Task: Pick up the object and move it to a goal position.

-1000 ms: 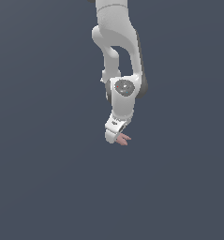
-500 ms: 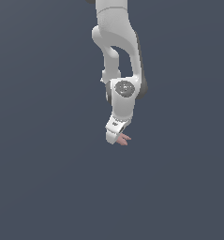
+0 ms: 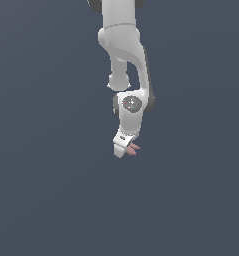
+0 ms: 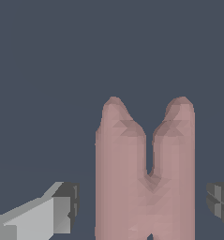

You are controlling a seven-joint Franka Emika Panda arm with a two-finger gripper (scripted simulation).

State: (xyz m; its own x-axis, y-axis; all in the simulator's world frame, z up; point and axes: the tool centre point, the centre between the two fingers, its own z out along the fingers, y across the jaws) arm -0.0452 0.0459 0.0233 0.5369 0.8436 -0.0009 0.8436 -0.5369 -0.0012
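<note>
Object (image 4: 145, 178) is seen in wrist view between the two fingertips (image 4: 66, 208), clear gaps on both sides: jaws wide, nothing gripped, no contact. In exterior view the object (image 3: 134, 148) pokes out just beside the gripper (image 3: 122, 149), on the exterior view's right of it; most of it is hidden by the white hand. Arm hangs down from above over a plain dark grey-blue ground; whether the obj. lies on a surface can't be told, no shadow or edge visible.

Shape: flat, dusty pink, two long rounded lobes joined at a base, deep V notch between them. Faceted, matte surface, no gloss. Thickness not readable.

Handling (judged): prob. light and rigid; thin lobes give little depth for the pads. Matte finish suggests moderate friction, but slip poss. if pinched near lobe tips. Best hold is judged to be across the joined base, where both lobes back each other and width is fullest; pads are approx. level with that part. Notch to be avoided. Pads: dark grey, blocky; finger bodies light grey.

Goal position not visible.
</note>
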